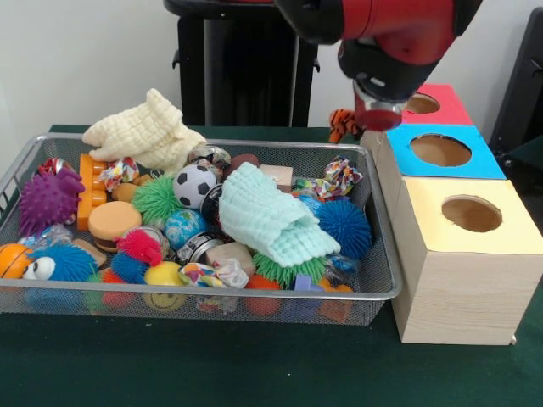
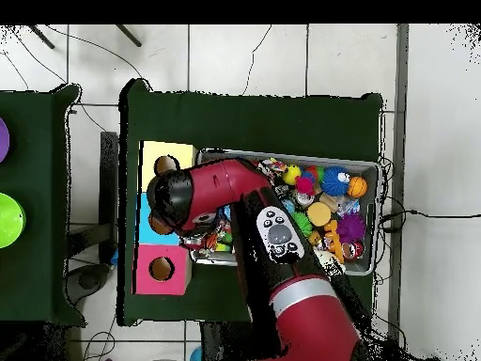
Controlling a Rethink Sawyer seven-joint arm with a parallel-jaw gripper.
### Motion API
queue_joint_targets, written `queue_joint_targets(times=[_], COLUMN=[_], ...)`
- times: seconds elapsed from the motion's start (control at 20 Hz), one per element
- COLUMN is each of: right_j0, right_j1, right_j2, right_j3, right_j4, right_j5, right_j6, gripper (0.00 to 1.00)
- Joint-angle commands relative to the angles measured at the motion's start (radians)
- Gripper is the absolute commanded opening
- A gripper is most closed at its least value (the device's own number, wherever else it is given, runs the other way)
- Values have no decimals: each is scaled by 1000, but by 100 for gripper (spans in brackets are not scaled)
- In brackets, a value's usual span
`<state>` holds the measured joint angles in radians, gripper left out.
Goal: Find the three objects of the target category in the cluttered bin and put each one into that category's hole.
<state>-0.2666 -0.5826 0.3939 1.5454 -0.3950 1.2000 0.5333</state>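
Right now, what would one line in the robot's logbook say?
gripper: over bin's edge, grip unclear | striped orange toy: beside gripper | bin: full of toys

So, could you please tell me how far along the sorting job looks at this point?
Done: nothing confirmed; the visible part of the yellow, blue and red holes shows nothing inside. In hand: the arm hangs between the bin and the boxes, with an orange striped toy just below it; whether the claw holds it cannot be told. Left: the mesh bin is still crowded with balls and cloths.
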Motion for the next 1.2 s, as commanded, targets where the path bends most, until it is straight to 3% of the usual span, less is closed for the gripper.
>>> queue_joint_targets(times=[0.05, 0.35, 0.8, 1.05, 1.2], right_j0=[-30, -34, -25, -19, -1], right_j1=[-90, -159, -234, -202, -166], right_j2=[77, 65, 48, 58, 89], right_j3=[141, 210, 366, 427, 435], right_j4=[96, 138, 197, 248, 324], right_j5=[42, 50, -57, -155, -216], right_j6=[61, 72, 119, 159, 186], gripper=[0, 0, 0, 0, 0])
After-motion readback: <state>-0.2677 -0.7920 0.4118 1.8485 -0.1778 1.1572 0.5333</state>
